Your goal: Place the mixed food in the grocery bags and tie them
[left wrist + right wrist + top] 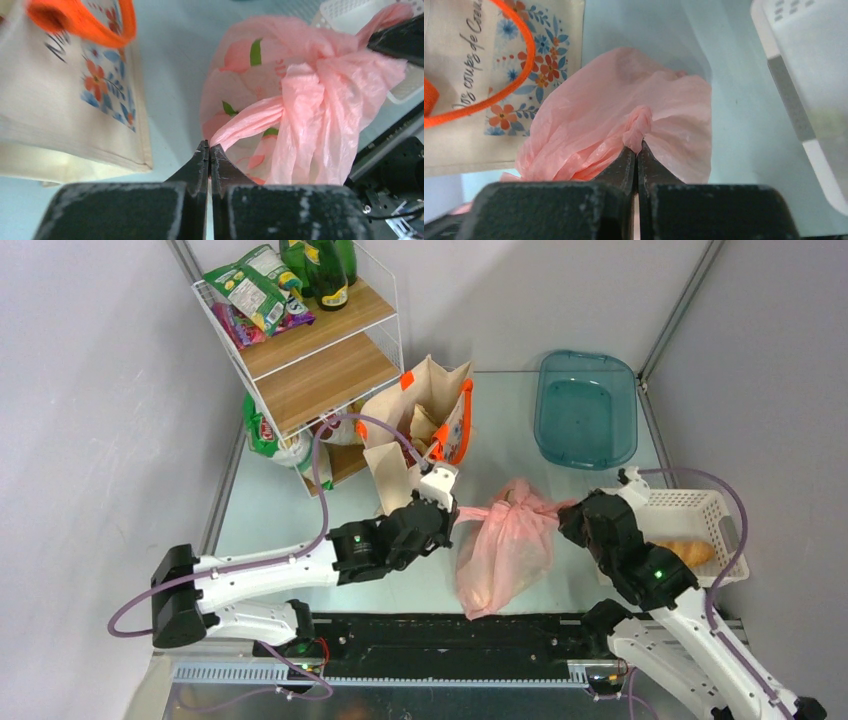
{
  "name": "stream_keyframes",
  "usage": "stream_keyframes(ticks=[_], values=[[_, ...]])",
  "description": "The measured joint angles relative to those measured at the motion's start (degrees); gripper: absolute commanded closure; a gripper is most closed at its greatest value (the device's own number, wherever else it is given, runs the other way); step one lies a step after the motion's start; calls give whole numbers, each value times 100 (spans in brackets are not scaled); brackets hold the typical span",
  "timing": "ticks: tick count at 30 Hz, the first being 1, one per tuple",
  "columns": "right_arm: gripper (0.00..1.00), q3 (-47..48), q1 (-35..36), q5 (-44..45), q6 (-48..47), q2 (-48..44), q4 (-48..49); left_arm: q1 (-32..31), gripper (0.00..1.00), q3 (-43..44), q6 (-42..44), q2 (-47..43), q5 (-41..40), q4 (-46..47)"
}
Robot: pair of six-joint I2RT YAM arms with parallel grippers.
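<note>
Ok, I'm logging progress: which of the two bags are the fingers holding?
The pink plastic bag: the left fingers and right fingers are each shut on one of its twisted handles. The beige tote is ungripped.

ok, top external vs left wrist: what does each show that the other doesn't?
Only top external: the shelf with bottles, the teal tray, a bread roll in the white basket. Only left wrist: green patches on the pink bag. Both: the pink bag, the tote, part of the basket.
</note>
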Motion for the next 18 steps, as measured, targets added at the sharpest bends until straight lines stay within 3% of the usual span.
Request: stream_keyframes(ticks=[3,7,9,13,18], values=[[100,151,304,271,-619,334,273,-33,100,525,332,22,-243,-369],[100,389,400,669,-684,748,387,-33,100,822,457,11,-472,-457],[100,352,-79,555,-476,903,387,24,100,667,254,-31,-461,-435],[100,-662,-2015,-708,-136,656,979,577,100,-334,-651,-162,120,-164],[100,-1436,-2610,-1335,-52,101,828,782,100,-1082,-1266,-199,468,-83]])
